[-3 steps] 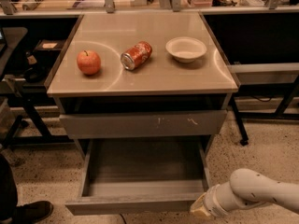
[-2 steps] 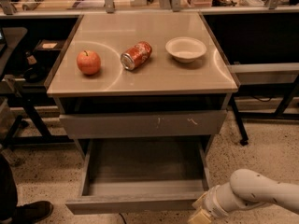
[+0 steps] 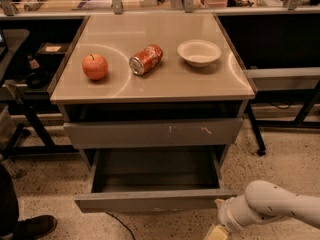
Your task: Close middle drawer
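Observation:
The middle drawer (image 3: 155, 201) stands pulled out below the scratched grey drawer front (image 3: 152, 132). Its plain grey front faces me and its grey box interior (image 3: 155, 176) holds nothing. My gripper (image 3: 218, 231) is at the end of the white arm (image 3: 272, 208) at the lower right. It sits just below and in front of the drawer front's right corner, partly cut off by the bottom edge of the view.
On the cabinet top (image 3: 150, 86) lie a red apple (image 3: 95, 66), a tipped red can (image 3: 146, 59) and a white bowl (image 3: 199, 52). Dark table frames stand left and right. A dark shoe (image 3: 30, 227) is on the speckled floor at the lower left.
The drawer front has slid a little way in towards the cabinet. My gripper has stayed at about the same height by its right corner.

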Action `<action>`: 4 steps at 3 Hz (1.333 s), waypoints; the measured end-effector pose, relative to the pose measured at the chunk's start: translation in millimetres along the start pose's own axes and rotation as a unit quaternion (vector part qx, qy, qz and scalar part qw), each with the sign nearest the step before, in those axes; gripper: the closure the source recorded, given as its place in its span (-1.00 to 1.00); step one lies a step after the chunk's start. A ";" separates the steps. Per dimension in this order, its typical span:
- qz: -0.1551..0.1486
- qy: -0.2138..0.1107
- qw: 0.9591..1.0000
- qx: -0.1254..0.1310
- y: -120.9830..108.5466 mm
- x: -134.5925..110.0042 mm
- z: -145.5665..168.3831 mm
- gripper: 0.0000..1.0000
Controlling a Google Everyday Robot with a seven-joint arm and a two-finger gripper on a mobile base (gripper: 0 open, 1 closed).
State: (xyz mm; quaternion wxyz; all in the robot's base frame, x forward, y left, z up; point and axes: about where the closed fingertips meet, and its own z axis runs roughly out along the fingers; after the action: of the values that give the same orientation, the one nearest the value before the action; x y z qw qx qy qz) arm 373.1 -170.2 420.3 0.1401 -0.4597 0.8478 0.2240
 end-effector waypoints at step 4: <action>0.000 0.000 1.000 0.000 0.0 0.0 0.1 0.76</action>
State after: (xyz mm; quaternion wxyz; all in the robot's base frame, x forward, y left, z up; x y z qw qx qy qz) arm 373.1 -170.1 420.2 0.1400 -0.4598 0.8478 0.2240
